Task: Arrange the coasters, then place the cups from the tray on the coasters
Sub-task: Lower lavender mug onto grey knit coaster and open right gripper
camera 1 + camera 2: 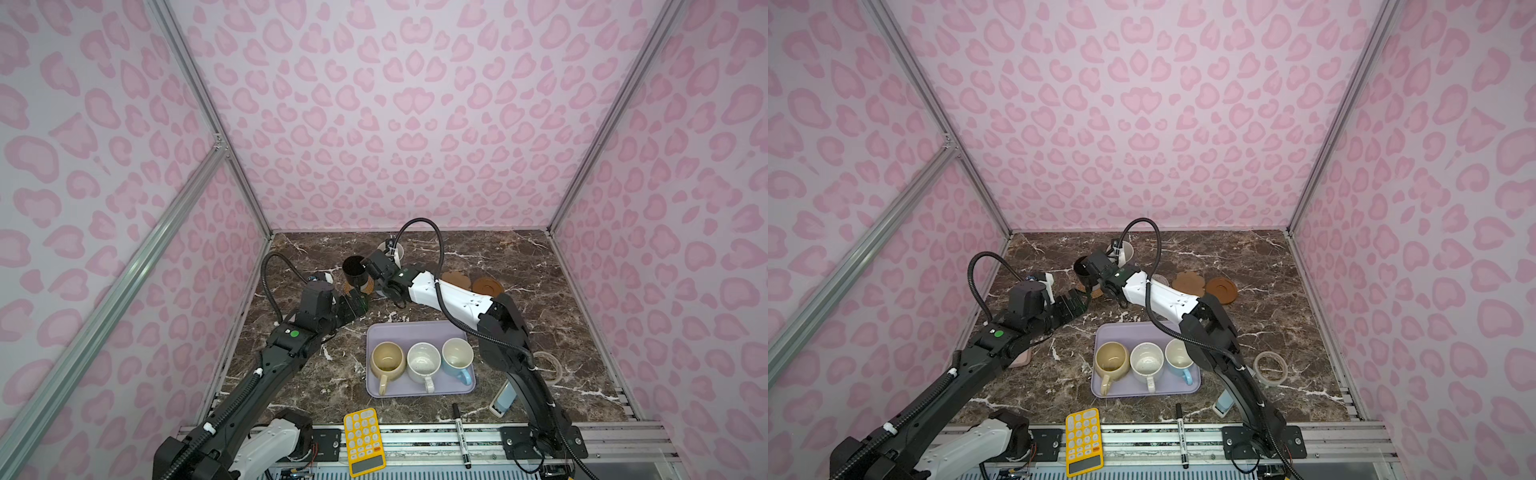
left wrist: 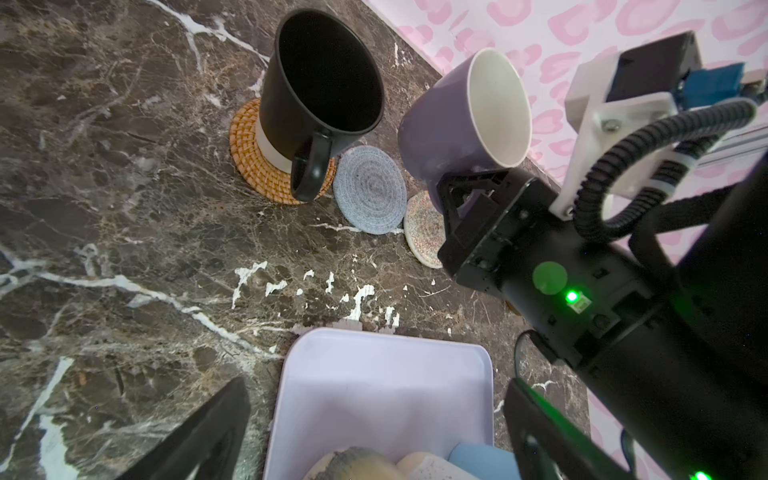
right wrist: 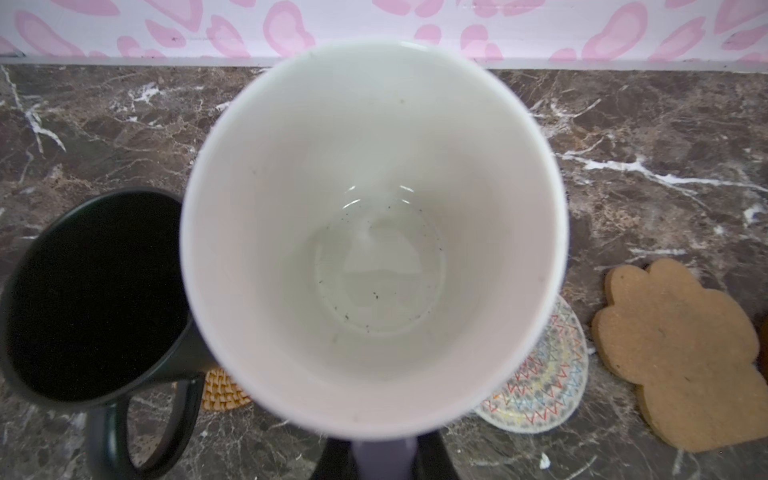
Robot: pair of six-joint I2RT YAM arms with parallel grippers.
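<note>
- Over the far row of mats, the lavender handled mug with a pale inside [image 2: 449, 137] hangs tilted, clear of the dark marble tabletop [image 2: 124, 208]. I see the right gripper [image 2: 461, 195] clamped tight on its handle.
- Under it lie the grey-blue woven round coaster [image 2: 370, 189], bare, and the cream round coaster with zigzag stitching [image 2: 424, 232], partly hidden. I cannot tell which of the two the mug is over.
- Just beside them, the black handled mug [image 2: 324, 83] stands on the orange-tan woven round coaster [image 2: 249, 149], its handle turned toward the tray.
- Further right, the tan flower-shaped coaster [image 1: 455, 277] and the rimmed brown wooden disc [image 1: 487, 286] sit side by side with nothing on them.
- Nearer to me, the flat lavender rectangular tray [image 1: 399, 332] carries a row of three: the beige-yellow mug [image 1: 387, 359], the speckled white mug [image 1: 424, 362] and the light blue mug [image 1: 457, 357], handles toward me.
- Between the tray and the black mug hovers the left gripper [image 1: 356, 302], jaws spread wide, holding nothing.
</note>
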